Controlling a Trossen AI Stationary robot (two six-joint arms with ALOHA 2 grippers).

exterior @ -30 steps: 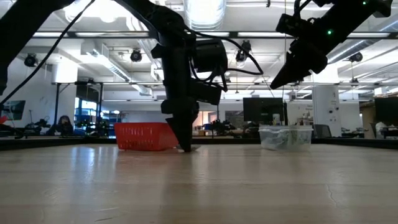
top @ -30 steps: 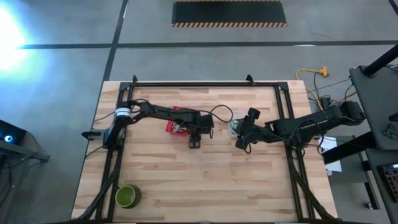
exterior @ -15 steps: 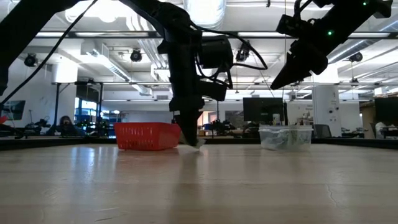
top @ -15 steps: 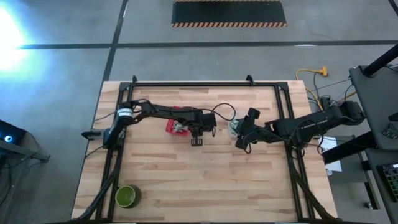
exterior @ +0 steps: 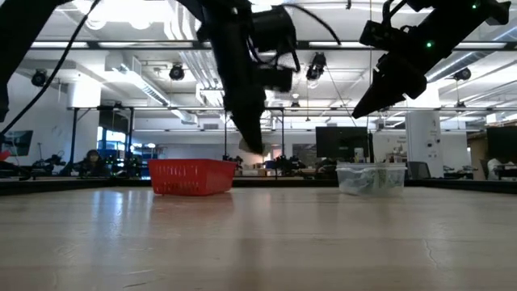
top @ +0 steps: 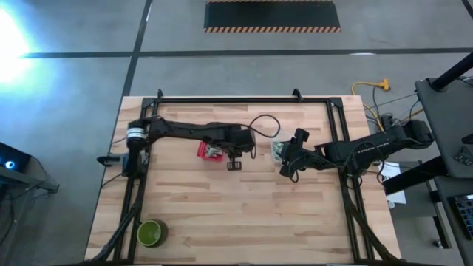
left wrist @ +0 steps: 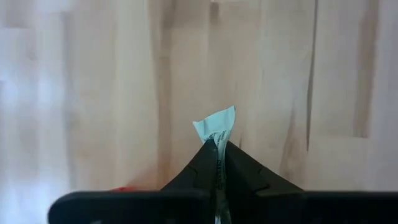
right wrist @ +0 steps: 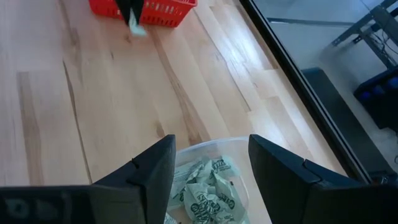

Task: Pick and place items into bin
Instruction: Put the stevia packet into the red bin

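1 packet [left wrist: 216,126] pinched in left end effector [left wrist: 217,163], 1 red basket [top: 209,151], 1 clear tub [right wrist: 211,180]

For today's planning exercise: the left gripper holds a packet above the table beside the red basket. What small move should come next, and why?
Probably carry it sideways over the red basket. The left gripper is shut on a packet, lifted off the table beside the basket, not above it.

Overhead looks straight down, low looks level — both share the red basket [top: 210,151].
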